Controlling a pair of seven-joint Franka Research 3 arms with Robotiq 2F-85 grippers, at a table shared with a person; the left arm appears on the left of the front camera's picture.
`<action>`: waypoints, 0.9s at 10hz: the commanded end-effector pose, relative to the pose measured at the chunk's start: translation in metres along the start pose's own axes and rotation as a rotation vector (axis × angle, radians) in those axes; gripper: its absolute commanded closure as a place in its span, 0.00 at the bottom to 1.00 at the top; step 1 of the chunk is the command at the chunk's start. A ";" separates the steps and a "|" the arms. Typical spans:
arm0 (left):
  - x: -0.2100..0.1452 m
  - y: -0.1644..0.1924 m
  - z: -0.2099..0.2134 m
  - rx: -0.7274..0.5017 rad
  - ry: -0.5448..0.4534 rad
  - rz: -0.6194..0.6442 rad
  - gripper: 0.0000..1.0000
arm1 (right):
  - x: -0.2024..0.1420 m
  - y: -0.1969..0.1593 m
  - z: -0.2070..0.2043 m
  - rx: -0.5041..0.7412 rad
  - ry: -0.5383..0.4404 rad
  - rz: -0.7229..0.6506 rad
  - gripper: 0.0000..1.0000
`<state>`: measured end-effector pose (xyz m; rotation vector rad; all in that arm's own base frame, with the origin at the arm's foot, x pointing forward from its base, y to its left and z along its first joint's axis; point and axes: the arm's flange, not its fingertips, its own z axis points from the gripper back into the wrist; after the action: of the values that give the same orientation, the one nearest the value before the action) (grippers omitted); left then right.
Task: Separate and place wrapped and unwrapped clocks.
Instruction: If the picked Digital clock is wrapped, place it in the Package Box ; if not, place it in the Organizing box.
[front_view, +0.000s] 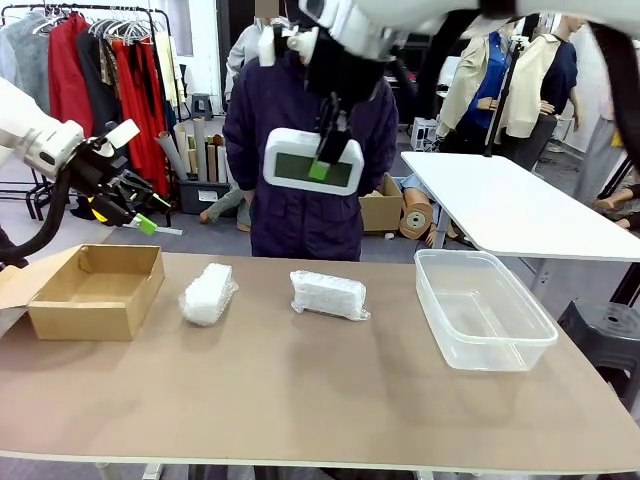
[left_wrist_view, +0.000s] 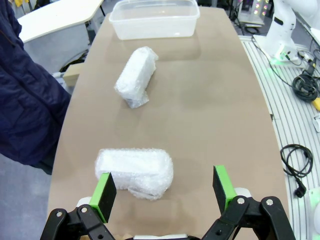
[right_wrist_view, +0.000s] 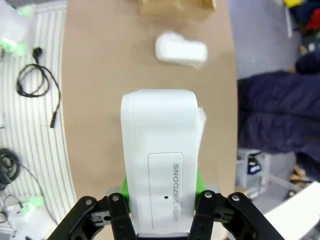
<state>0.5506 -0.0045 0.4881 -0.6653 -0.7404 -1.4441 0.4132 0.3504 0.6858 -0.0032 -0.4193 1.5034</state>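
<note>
Now, up right of the box (front_view: 95, 290), the bare clock (front_view: 285, 165) hangs pinched in the right gripper (front_view: 320, 168); it looks like stiff, slick plastic. Two wrapped clocks (front_view: 208, 293) (front_view: 328, 294) lie right of the box, probably light and cushioned; grip their narrow sides. Left gripper (left_wrist_view: 164, 190) fingers are spread, empty.

Left hand (left_wrist_view: 165, 190) spread wide, right hand (right_wrist_view: 161, 185) clamped

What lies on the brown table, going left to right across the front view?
cardboard box → first bubble-wrapped block → second bubble-wrapped block → clear plastic tub
</note>
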 end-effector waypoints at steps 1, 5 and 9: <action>0.001 0.000 0.000 -0.001 -0.005 -0.003 0.00 | -0.036 0.005 0.002 0.017 0.040 -0.074 1.00; 0.001 0.000 0.000 -0.001 -0.005 -0.003 0.00 | -0.121 -0.019 0.030 -0.109 0.082 -0.297 1.00; 0.001 0.000 0.000 -0.001 -0.005 -0.003 0.00 | -0.186 -0.033 0.058 -0.280 -0.060 -0.536 1.00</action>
<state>0.5505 -0.0042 0.4880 -0.6654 -0.7404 -1.4436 0.4419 0.1555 0.7093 -0.0569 -0.5622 0.9520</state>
